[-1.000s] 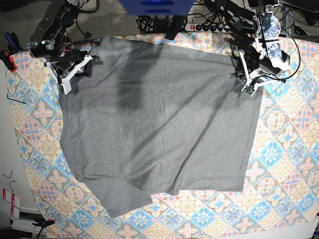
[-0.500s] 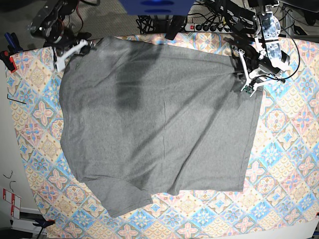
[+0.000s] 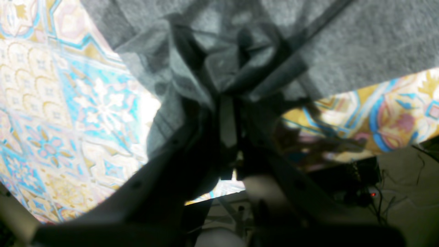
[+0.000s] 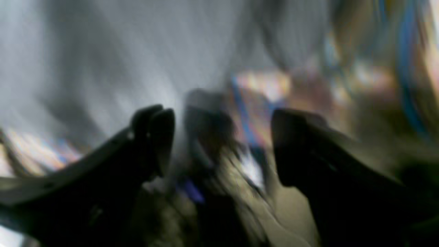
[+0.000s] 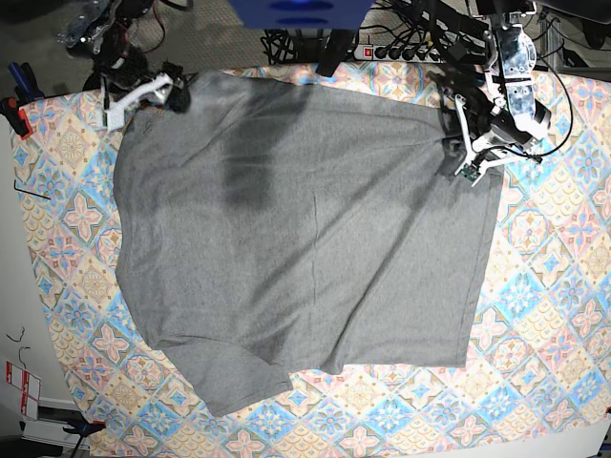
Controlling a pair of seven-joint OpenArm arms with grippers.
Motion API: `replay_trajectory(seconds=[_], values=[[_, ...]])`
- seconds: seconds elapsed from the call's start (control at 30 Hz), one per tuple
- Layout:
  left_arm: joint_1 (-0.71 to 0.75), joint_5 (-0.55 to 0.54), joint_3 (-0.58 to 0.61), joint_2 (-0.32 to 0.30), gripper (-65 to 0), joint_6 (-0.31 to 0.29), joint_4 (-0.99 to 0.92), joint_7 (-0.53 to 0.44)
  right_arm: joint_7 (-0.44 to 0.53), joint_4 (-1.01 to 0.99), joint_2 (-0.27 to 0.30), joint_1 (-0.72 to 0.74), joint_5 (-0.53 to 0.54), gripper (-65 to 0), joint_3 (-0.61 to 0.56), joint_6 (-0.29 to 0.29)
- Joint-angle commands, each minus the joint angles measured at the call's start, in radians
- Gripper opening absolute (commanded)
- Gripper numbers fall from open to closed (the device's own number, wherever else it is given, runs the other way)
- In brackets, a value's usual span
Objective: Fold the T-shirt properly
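Left gripper (image 3: 228,103) pinching bunched grey T-shirt (image 5: 305,239) at far right; right gripper (image 4: 219,144) blurring, gaping wide, holding nothing.

The left gripper (image 3: 228,103) is clamped on a bunched fold of the grey T-shirt (image 3: 360,51), its dark jaws closed together with cloth puckering into creases around the pinch. The fabric spreads up and to the right. Below it lies the tile-patterned tablecloth (image 3: 68,120) in blue, yellow and pink. Cables (image 3: 394,192) show past the worktop's edge at lower right.
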Motion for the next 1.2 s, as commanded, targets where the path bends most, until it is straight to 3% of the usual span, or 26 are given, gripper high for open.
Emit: replay_trajectory(seconds=[0.0,0.33,0.4,0.47,0.6,0.63,0.7,0.83,0.93,1.17], values=[[-0.007,0.000,-0.004,-0.009,-62.3,0.005,0.016,-0.004,-0.033,-0.014,-0.007,0.002,-0.020,-22.1,-0.009,0.002],[-0.007,0.000,-0.004,-0.009,-62.3,0.005,0.016,-0.005,-0.029,-0.074,-0.007,0.068,-0.022,-22.3,-0.132,0.002],[-0.007,0.000,-0.004,-0.009,-62.3,0.005,0.016,-0.005,-0.029,-0.062,-0.007,0.064,-0.022,-25.4,-0.161,0.002],[-0.005,0.000,-0.004,-0.009,-62.3,0.005,0.016,-0.005,-0.029,-0.040,-0.007,0.062,-0.022,-33.9,-0.178,0.002],[-0.004,0.000,-0.004,-0.009,-62.3,0.005,0.016,-0.005,-0.035,0.001,-0.007,0.061,-0.023,-65.0,-0.149,0.002],[-0.004,0.000,-0.004,-0.009,-62.3,0.005,0.016,-0.005,-0.035,0.012,-0.007,0.061,-0.023,-65.0,-0.147,0.002],[-0.002,0.000,-0.004,-0.009,-62.3,0.005,0.016,-0.005,-0.032,0.049,-0.007,0.059,-0.025,-62.6,-0.144,-0.059],[-0.002,0.000,-0.002,-0.009,-62.3,0.005,0.016,-0.005,-0.027,0.178,-0.007,0.047,-0.026,-63.6,-0.146,-0.140],[-0.008,0.000,0.005,-0.009,-62.3,0.005,0.016,-0.005,-0.035,0.310,-0.007,0.047,-0.026,-63.6,-0.155,-0.238],[-0.048,0.001,0.064,-0.005,-62.6,0.005,0.017,0.003,-0.056,0.333,0.011,0.056,-0.026,-63.6,-0.290,-0.304]])
